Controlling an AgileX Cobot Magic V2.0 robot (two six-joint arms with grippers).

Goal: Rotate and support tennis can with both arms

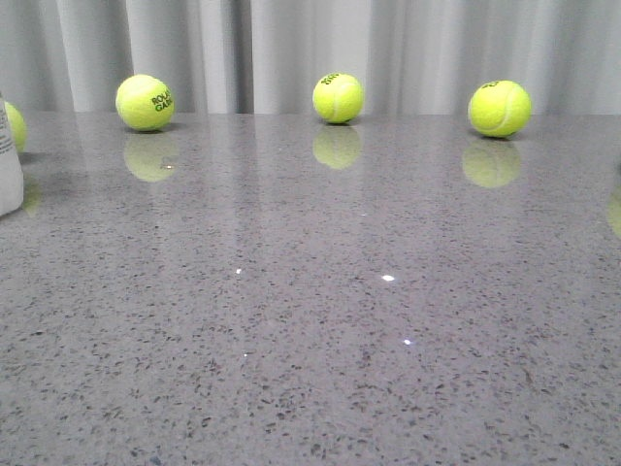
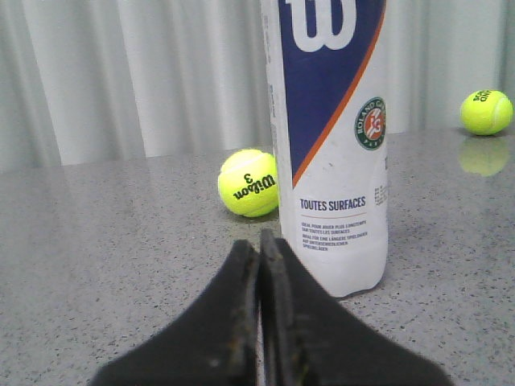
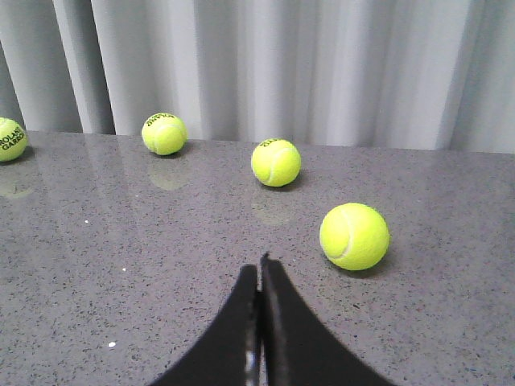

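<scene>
From the front we saw the speckled grey counter (image 1: 310,369) running back to a pale curtain (image 1: 291,49). Three yellow-green tennis balls sat along the far edge: one toward the far left (image 1: 145,102), one near the middle (image 1: 338,97), one toward the far right (image 1: 499,108). The tennis can (image 1: 9,160) stood at the left edge of the counter, only a sliver of its white wall inside the picture, with a fourth ball (image 1: 16,126) partly hidden just behind it. Neither arm showed in this view.

In the left wrist view the left gripper (image 2: 259,249) had its two black fingers pressed together — nothing between them. The can (image 2: 331,145) stood upright on the counter just beyond the fingertips and slightly to one side, apart from them; we could read the white "W" on navy, the orange stripe, the round emblem and "TOUTES SURFACES". A ball marked "Wilson" (image 2: 249,182) lay just beside the can's base, and another (image 2: 486,111) sat farther back near the curtain.

In the right wrist view the right gripper (image 3: 260,269) was likewise closed up tight, holding nothing. Four balls lay ahead of it on the counter — the nearest (image 3: 354,236) close by, one behind it (image 3: 276,162), one farther back (image 3: 164,133), and one cut by the picture's edge (image 3: 10,138). The can did not appear here.
</scene>
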